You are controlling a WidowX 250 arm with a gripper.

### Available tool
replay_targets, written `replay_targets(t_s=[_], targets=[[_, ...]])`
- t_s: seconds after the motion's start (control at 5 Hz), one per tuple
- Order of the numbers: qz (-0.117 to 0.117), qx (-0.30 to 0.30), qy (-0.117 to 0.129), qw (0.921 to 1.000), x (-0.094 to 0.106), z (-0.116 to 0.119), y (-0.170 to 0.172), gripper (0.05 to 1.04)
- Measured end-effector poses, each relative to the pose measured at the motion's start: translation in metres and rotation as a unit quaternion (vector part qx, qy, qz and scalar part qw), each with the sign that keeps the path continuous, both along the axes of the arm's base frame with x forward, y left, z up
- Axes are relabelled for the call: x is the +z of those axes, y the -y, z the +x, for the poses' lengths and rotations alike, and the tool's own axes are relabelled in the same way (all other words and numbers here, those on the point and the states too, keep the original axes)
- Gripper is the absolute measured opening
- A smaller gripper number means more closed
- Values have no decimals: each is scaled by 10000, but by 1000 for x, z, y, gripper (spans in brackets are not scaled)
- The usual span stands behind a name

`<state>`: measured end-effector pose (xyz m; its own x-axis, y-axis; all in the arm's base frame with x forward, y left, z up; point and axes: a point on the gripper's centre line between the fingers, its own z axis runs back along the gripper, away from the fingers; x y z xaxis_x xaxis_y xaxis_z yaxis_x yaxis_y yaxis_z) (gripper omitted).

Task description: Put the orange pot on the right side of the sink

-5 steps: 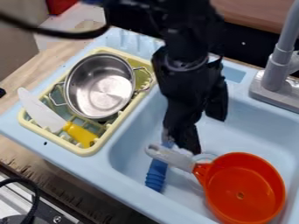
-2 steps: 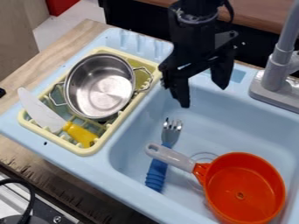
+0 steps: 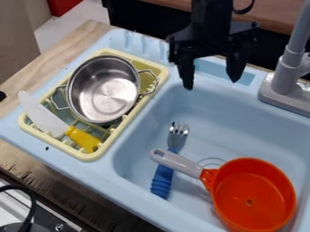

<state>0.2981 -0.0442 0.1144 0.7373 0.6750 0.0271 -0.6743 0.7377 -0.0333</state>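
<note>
Clock face laid over the camera view, 12 at its top edge. My gripper [image 3: 211, 83] hangs near 1 o'clock, over the far edge of the sink [image 3: 242, 115]; fingers spread, nothing between them, well apart from the load. Orange pot [image 3: 254, 186]: between 4 and 5 o'clock, in the right part of the sink as the camera sees it, open side up, its grey handle [image 3: 178, 163] pointing to 10 o'clock and crossing over the blue-handled fork [image 3: 162, 181]. Whether handle and fork touch: cannot tell. Drying rack [image 3: 91, 157], near 9 o'clock, holds the steel pot [image 3: 106, 95] and the knife [image 3: 45, 117]. Faucet [image 3: 288, 68] near 2 o'clock. Assessment: placement looks complete; the pot is on the side asked for and free of my grip. Remaining: probably nothing but to keep clear. A regrasp seems unwarranted unless a spot tighter to the right wall is wanted. Minor risk, if so: dragging by the handle could catch the fork and swing the pot; a lift first would be safer.
</note>
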Motion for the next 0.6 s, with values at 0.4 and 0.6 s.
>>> replay_targets(t_s=[0.4,0.6], targets=[[394,-598,-212,9972,5,7,-29,999],[359,-685,-257,9967,5,6,-38,999]])
